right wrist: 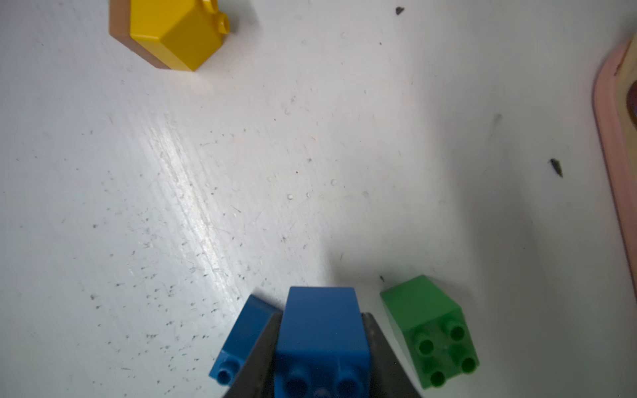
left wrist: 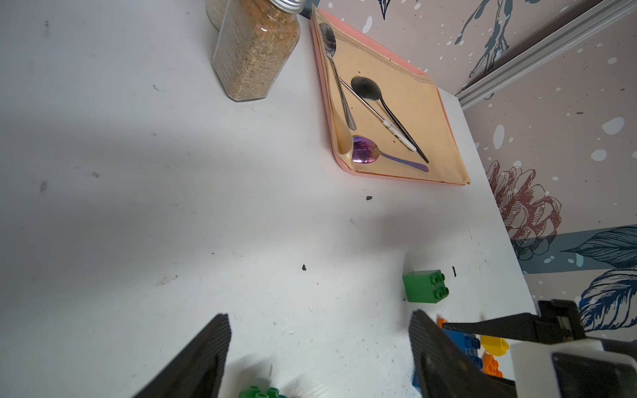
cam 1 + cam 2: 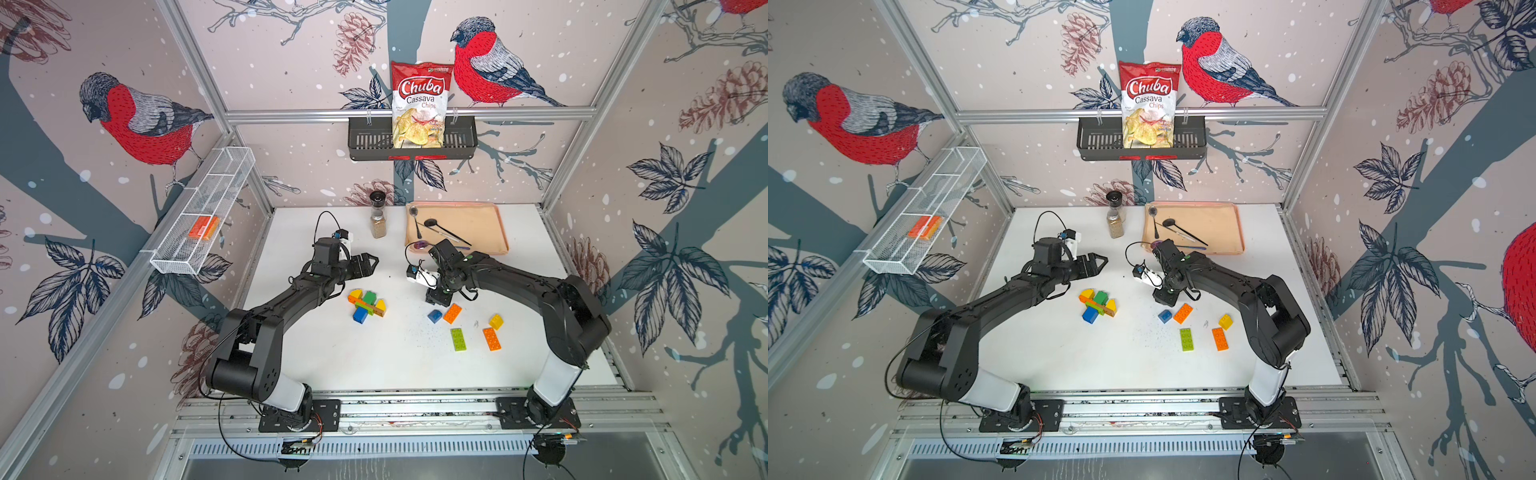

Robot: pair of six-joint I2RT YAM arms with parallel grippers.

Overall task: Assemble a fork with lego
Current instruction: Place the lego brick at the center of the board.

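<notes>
Looks mid-fetch: right jaws pinch blue brick (image 1: 322,330), left jaws spread; next needs stud-aligned press onto part-built fork (image 3: 368,305) near left jaws.

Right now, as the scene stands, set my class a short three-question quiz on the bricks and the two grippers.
1. True or false: the left gripper holds a brick.
2. What colour is the brick clamped between the fingers of the right gripper? A) yellow B) blue C) orange
3. Besides this brick, how many more loose bricks of its colour lie on the table?

Key: 1 false, it is open and empty; 2 B; 3 one.
</notes>
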